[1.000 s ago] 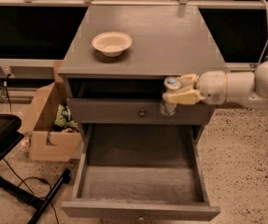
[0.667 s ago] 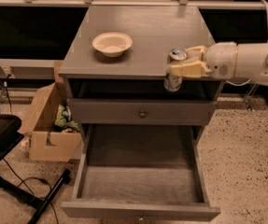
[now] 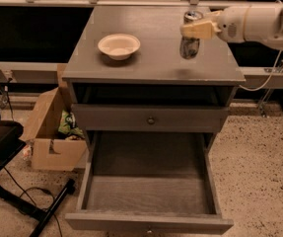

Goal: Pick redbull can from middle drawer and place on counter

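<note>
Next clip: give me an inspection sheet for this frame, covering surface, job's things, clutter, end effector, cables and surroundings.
Surface: counter, grey wood, with a bowl on its left side.
Job's things: can held over the counter's right side, apparently not set down; drawer pulled open, nothing inside.
Clutter: nothing seen beyond the bowl.
End effector: end effector shut on the can's upper part, above the counter's right side.
Cables: one cable hangs right of the cabinet; another lies on the floor at left.
Surroundings: open cardboard box left of the cabinet; speckled floor.
</note>
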Robot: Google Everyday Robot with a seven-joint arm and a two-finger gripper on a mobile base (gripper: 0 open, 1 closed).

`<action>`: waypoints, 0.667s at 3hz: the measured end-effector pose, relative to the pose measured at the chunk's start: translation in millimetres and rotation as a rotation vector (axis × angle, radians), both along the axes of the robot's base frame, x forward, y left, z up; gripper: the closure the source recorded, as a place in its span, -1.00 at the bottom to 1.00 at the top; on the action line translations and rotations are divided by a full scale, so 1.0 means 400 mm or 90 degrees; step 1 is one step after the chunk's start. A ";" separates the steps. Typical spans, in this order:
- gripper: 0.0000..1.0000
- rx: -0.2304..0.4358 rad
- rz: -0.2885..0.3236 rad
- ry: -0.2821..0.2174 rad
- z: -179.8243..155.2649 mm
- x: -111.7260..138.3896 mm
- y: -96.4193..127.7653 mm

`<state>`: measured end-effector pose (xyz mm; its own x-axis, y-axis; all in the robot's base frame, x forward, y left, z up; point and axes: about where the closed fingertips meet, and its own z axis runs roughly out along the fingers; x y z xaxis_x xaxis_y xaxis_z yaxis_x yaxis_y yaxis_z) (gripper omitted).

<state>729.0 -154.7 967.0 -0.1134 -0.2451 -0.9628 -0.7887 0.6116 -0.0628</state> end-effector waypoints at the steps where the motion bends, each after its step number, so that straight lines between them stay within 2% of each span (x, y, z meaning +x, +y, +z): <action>1: 1.00 0.001 -0.087 0.032 -0.067 0.164 -0.040; 2: 1.00 0.013 -0.130 0.053 -0.137 0.233 -0.084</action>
<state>822.0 -188.4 912.3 -0.2383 -0.1888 -0.9527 -0.6504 0.7595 0.0121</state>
